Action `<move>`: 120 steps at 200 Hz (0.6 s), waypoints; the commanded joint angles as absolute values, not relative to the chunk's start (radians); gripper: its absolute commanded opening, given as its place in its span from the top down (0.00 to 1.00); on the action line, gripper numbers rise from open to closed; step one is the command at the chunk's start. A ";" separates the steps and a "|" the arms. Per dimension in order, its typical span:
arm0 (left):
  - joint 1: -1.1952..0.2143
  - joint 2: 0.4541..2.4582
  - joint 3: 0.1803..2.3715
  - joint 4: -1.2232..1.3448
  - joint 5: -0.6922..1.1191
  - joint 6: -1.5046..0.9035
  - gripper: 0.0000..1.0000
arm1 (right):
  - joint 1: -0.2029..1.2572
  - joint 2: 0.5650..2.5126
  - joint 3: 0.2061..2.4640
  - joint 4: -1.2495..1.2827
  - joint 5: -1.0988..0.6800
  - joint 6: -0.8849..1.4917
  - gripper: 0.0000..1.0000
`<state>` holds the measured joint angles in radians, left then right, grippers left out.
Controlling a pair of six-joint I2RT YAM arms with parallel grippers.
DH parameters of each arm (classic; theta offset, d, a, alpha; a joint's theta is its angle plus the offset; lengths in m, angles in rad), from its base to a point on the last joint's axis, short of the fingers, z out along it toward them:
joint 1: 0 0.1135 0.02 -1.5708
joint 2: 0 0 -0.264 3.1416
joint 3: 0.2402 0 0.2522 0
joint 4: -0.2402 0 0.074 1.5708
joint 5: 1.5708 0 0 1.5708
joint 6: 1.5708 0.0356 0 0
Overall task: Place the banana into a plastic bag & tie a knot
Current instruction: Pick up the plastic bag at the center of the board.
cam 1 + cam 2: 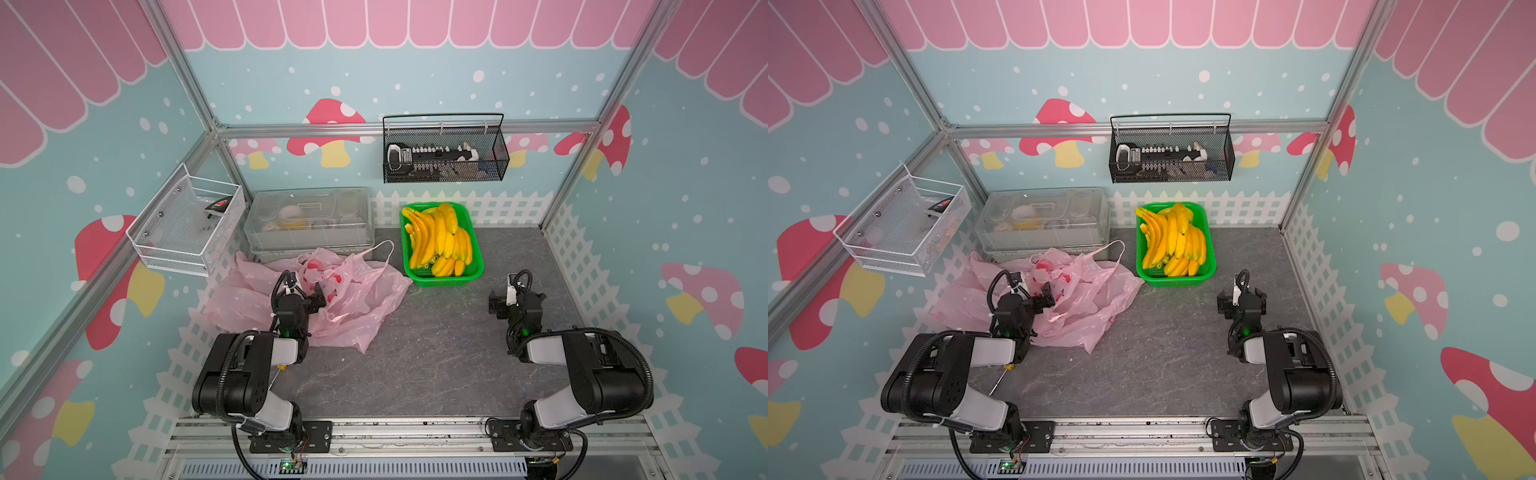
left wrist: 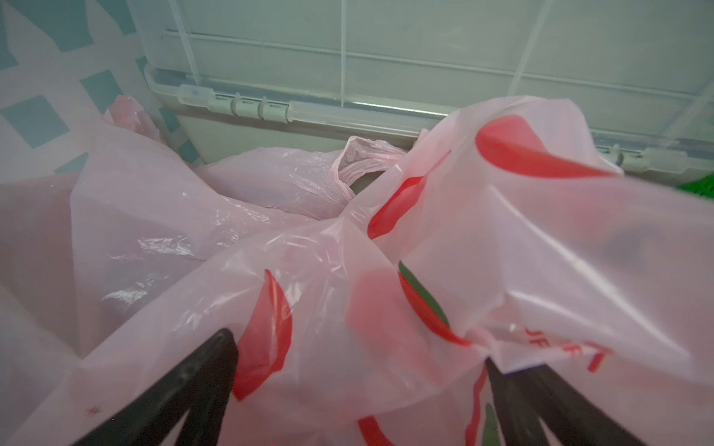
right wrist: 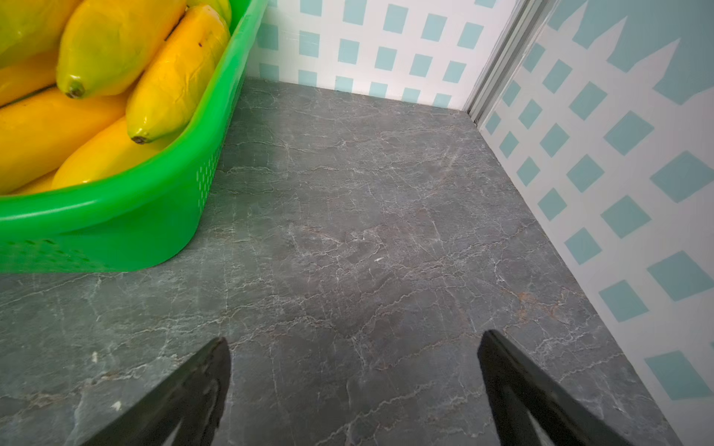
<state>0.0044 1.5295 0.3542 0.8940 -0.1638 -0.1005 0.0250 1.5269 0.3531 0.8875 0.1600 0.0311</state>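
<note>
Several yellow bananas (image 1: pixel 440 241) (image 1: pixel 1173 241) (image 3: pixel 96 96) lie piled in a green basket (image 1: pixel 453 281) (image 3: pixel 116 216) at the back of the table. A crumpled pink plastic bag (image 1: pixel 357 299) (image 1: pixel 1088 299) (image 2: pixel 502 231) with red print sprawls at the left. My left gripper (image 1: pixel 307 289) (image 1: pixel 1034 289) (image 2: pixel 357 349) is open over the bag, with loose folds of plastic between its spread fingers. My right gripper (image 1: pixel 517 297) (image 1: pixel 1241 297) (image 3: pixel 355 340) stands open over bare grey tabletop, just in front of the basket's right corner, with nothing between its fingers.
A clear lidded plastic box (image 1: pixel 307 220) (image 2: pixel 386 77) stands behind the bag against the back wall. A white mesh basket (image 1: pixel 187 224) hangs on the left wall. A black mesh basket (image 1: pixel 444 153) hangs on the back wall. Fence-patterned walls close in the table.
</note>
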 commanded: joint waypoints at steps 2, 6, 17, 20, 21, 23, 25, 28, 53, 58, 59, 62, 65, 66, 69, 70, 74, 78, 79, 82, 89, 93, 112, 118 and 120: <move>0.001 1.525 0.376 0.893 -0.171 -0.095 0.01 | 0.020 1.521 0.364 0.908 0.151 0.027 0.01; 0.000 1.525 0.376 0.892 -0.171 -0.095 0.01 | 0.020 1.522 0.362 0.908 0.152 0.028 0.01; 0.001 1.525 0.376 0.894 -0.172 -0.095 0.01 | 0.020 1.520 0.362 0.908 0.152 0.027 0.01; 0.001 1.525 0.376 0.894 -0.172 -0.095 0.01 | 0.019 1.522 0.362 0.908 0.152 0.028 0.01; 0.001 1.525 0.376 0.893 -0.172 -0.095 0.01 | 0.020 1.522 0.362 0.908 0.152 0.028 0.01; 0.001 1.525 0.376 0.893 -0.171 -0.095 0.01 | 0.020 1.521 0.362 0.909 0.151 0.028 0.01; 0.000 1.525 0.376 0.893 -0.171 -0.095 0.01 | 0.020 1.521 0.362 0.908 0.151 0.028 0.01; 0.001 1.525 0.376 0.893 -0.172 -0.095 0.01 | 0.020 1.521 0.362 0.908 0.152 0.027 0.01; 0.000 1.525 0.376 0.893 -0.172 -0.096 0.01 | 0.020 1.521 0.362 0.909 0.152 0.027 0.01; 0.001 1.525 0.375 0.893 -0.171 -0.096 0.01 | 0.020 1.521 0.362 0.908 0.152 0.027 0.01; 0.001 1.525 0.376 0.892 -0.172 -0.096 0.01 | 0.020 1.521 0.362 0.909 0.152 0.027 0.01; 0.001 1.525 0.376 0.892 -0.171 -0.096 0.01 | 0.020 1.521 0.362 0.908 0.151 0.027 0.01; 0.002 1.525 0.376 0.892 -0.171 -0.096 0.01 | 0.020 1.522 0.362 0.909 0.152 0.028 0.01; 0.001 1.525 0.376 0.893 -0.172 -0.095 0.01 | 0.020 1.522 0.362 0.908 0.152 0.027 0.01; 0.001 1.524 0.376 0.892 -0.171 -0.096 0.01 | 0.020 1.521 0.362 0.908 0.152 0.027 0.01; 0.001 1.525 0.376 0.892 -0.171 -0.095 0.01 | 0.020 1.522 0.362 0.908 0.152 0.027 0.01; 0.001 1.525 0.376 0.893 -0.170 -0.096 0.01 | 0.020 1.522 0.362 0.908 0.152 0.027 0.01; 0.001 1.525 0.376 0.892 -0.172 -0.095 0.01 | 0.020 1.522 0.362 0.908 0.152 0.027 0.01; 0.001 1.525 0.376 0.892 -0.172 -0.095 0.01 | 0.020 1.522 0.361 0.909 0.152 0.027 0.01; 0.001 1.525 0.376 0.892 -0.172 -0.095 0.01 | 0.020 1.521 0.362 0.908 0.152 0.028 0.01; 0.001 1.525 0.375 0.892 -0.171 -0.095 0.01 | 0.019 1.522 0.364 0.909 0.152 0.028 0.01; 0.001 1.523 0.374 0.895 -0.170 -0.095 0.01 | 0.020 1.521 0.363 0.908 0.152 0.028 0.01; -0.003 1.490 0.355 0.907 -0.156 -0.078 0.01 | 0.021 1.518 0.356 0.922 0.153 0.025 0.01; -0.014 1.446 0.346 0.882 -0.170 -0.070 0.01 | 0.021 1.503 0.345 0.931 0.140 0.020 0.01; -0.020 1.431 0.344 0.865 -0.182 -0.067 0.01 | 0.021 1.492 0.342 0.931 0.134 0.017 0.01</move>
<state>0.0032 1.5253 0.3538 0.8921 -0.1635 -0.0971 0.0250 1.5269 0.3531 0.8883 0.1596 0.0311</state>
